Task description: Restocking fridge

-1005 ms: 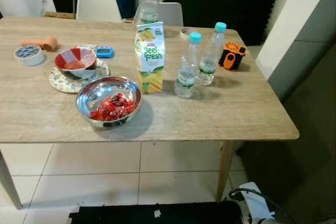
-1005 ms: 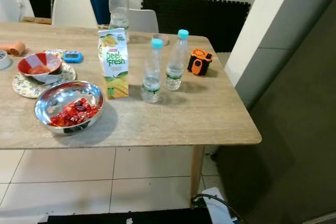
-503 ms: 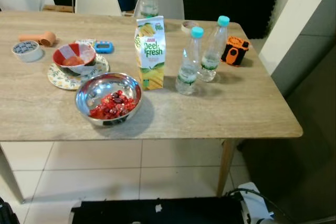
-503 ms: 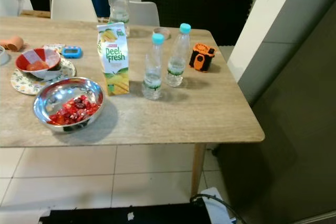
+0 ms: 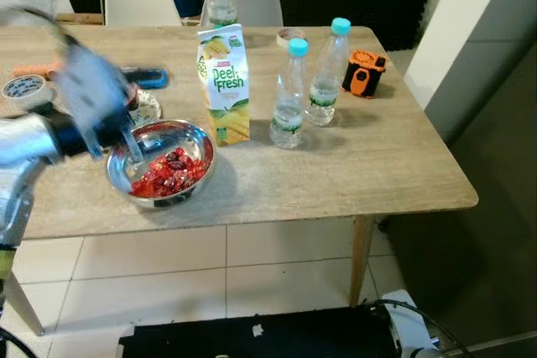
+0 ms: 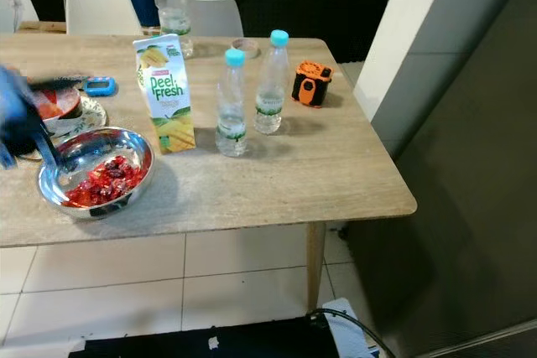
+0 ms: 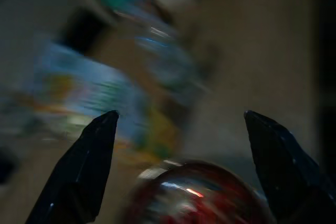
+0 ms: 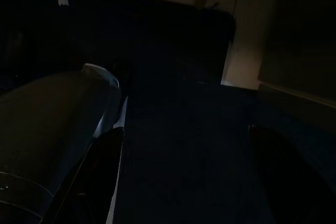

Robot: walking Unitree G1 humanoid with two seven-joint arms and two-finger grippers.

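Teal-capped bottles [image 5: 289, 95]; orange-black gadget [image 5: 362, 72]

Silver left arm [image 5: 25, 144], black jaws.

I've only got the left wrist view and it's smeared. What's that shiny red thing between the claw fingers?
Observer: A steel bowl of red pieces, near the table's front edge. The left claw hovers open at its left rim.
Operator: And the blurred blue-yellow shape beyond it?
Observer: An upright juice carton, close beside the bowl on its right.
Operator: Anything past that?
Observer: Two teal-capped water bottles, standing right of the carton.
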